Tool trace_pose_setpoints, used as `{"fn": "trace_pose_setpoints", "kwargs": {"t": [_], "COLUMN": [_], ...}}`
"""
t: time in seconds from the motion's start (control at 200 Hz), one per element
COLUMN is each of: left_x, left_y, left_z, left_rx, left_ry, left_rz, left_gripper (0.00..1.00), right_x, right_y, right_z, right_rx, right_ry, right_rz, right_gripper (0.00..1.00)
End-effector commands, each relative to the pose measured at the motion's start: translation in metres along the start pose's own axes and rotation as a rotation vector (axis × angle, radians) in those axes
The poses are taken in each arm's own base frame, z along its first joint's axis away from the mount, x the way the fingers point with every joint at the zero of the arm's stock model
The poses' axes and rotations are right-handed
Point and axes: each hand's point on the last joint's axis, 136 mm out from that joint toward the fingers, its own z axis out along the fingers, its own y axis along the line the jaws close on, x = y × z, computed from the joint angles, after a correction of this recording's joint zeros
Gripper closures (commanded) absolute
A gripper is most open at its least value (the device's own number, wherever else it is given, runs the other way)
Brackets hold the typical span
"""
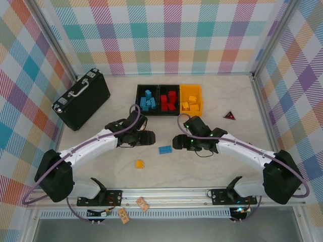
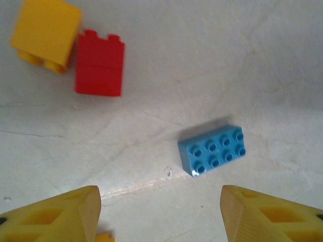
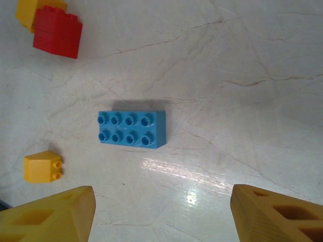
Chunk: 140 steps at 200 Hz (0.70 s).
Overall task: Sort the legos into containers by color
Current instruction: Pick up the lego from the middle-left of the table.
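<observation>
We see the left arm [image 1: 91,146] and right arm [image 1: 242,148] angled inward over the table [image 1: 166,176], wrists low, facing each other. The left gripper [image 2: 160,199] and right gripper [image 3: 162,197] each stand wide apart, holding nothing. Between them the blue two-by-four lego [image 1: 165,149] lies flat, studs up, long axis running left to right.
</observation>
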Motion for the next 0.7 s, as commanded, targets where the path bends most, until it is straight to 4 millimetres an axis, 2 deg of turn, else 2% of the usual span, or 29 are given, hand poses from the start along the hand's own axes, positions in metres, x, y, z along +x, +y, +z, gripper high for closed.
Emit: {"fn": "trace_pose_setpoints", "kwargs": {"t": [0.0,0.05,0.205,0.305,0.56,0.695], "left_x": [0.009,0.017,0.036,0.043,0.039,0.038], "left_y": [-0.017,-0.024,-0.043,-0.052,-0.060,-0.053], "left_z": [0.010,0.018,0.042,0.052,0.075,0.085], "left_rx": [0.038,0.041,0.037,0.026,-0.040,-0.116], "left_ry": [0.012,0.036,0.104,0.129,0.165,0.192], "left_rz": [-0.023,-0.025,-0.016,-0.005,0.007,0.006], "left_gripper": [0.32,0.27,0.22,0.18,0.14,0.15], "right_x": [0.008,0.011,0.018,0.020,0.021,0.022], "right_y": [-0.019,-0.027,-0.051,-0.064,-0.077,-0.080], "right_z": [-0.007,-0.010,-0.016,-0.020,-0.025,-0.024], "right_rx": [0.059,0.074,0.106,0.125,0.130,0.134], "right_ry": [-0.020,-0.030,-0.050,-0.060,-0.075,-0.074], "right_rz": [0.048,0.069,0.146,0.181,0.207,0.210], "right_gripper": [0.26,0.25,0.24,0.24,0.24,0.24]}}
